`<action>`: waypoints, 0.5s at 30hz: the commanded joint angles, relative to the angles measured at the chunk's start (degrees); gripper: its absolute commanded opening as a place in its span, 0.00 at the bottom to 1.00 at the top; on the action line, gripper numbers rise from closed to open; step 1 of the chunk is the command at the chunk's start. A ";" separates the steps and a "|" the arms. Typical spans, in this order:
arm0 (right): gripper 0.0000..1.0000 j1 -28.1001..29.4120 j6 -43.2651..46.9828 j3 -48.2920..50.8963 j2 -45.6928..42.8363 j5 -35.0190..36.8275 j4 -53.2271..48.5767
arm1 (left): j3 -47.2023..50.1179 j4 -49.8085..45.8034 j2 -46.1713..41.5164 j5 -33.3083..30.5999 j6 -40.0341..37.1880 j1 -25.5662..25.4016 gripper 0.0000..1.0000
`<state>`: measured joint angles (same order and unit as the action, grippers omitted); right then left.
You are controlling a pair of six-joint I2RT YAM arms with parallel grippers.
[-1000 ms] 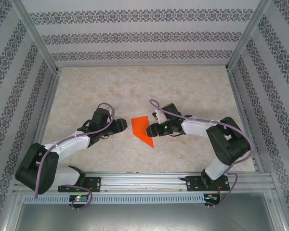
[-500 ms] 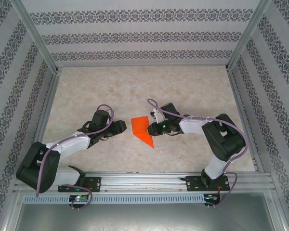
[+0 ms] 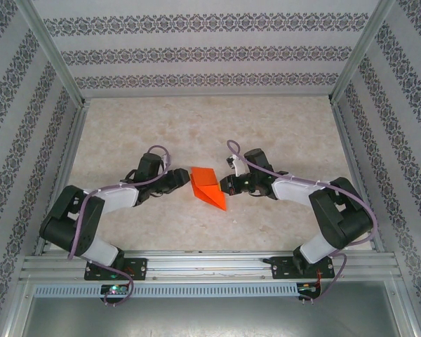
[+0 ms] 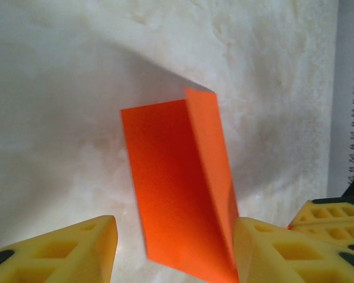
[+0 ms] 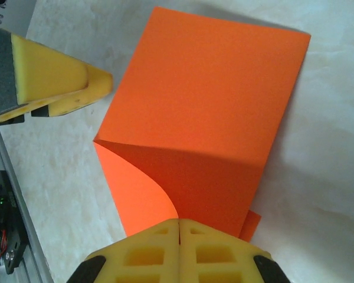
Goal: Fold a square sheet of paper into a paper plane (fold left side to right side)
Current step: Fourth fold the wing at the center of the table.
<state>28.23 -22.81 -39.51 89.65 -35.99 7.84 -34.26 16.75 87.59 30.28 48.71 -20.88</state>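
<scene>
The square sheet of paper point(image 3: 205, 188) is bright orange-red and lies mid-table, partly folded, with one flap raised. My right gripper point(image 5: 178, 223) is shut on the near edge of that flap, and the sheet point(image 5: 206, 112) curls up from the table into the pinch. My right gripper point(image 3: 224, 184) sits against the paper's right side. My left gripper point(image 3: 182, 179) is at the paper's left side. It point(image 4: 174, 236) is open, with the standing folded sheet point(image 4: 174, 177) between its yellow fingers point(image 4: 65, 250), close to the right-hand one.
The table point(image 3: 196, 126) is pale and marbled, boxed in by patterned walls and metal rails point(image 3: 210, 263) along the near edge. One left finger point(image 5: 53, 82) shows beside the sheet's far corner. Bare table lies behind the paper.
My right gripper has shut on the sheet's edge and raised a flap. My left gripper has moved right, up to the paper. The sheet's outline is about as wide as before.
</scene>
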 commanded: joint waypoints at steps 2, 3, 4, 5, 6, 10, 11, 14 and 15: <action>0.00 -0.45 -1.22 1.16 -0.96 -1.59 2.53 | -3.77 4.61 3.96 5.40 1.64 0.27 0.50; 0.00 -0.48 -1.40 1.27 -0.96 -1.67 2.69 | -4.37 4.72 5.03 5.94 1.59 -0.02 0.49; 0.00 -0.46 -1.41 1.32 -0.96 -1.72 2.84 | -5.01 4.86 5.86 6.24 1.57 -0.34 0.49; 0.00 -0.45 -1.50 1.36 -0.96 -1.76 2.89 | -5.57 4.87 6.73 6.43 1.57 -0.67 0.48; 0.00 -0.45 -1.49 1.36 -0.89 -1.81 2.89 | -6.13 4.93 7.70 6.54 1.57 -0.88 0.47; 0.00 -0.55 -1.62 1.45 -0.70 -1.73 3.06 | -7.83 6.14 10.67 6.93 1.74 -1.47 0.39; 0.00 -0.54 -1.67 1.51 -0.78 -1.68 2.99 | -8.16 6.52 11.34 7.06 2.05 -1.55 0.36; 0.13 -0.63 -1.81 1.62 -1.59 -0.87 2.53 | -8.45 8.03 12.41 7.16 2.91 -1.62 0.31; 0.16 -0.63 -1.77 1.63 -2.23 0.01 1.72 | -8.56 8.25 12.51 7.21 3.26 -1.69 0.29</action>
<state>28.23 -24.23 -38.83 89.56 -36.49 9.63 -41.30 21.50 99.37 36.10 50.81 -21.85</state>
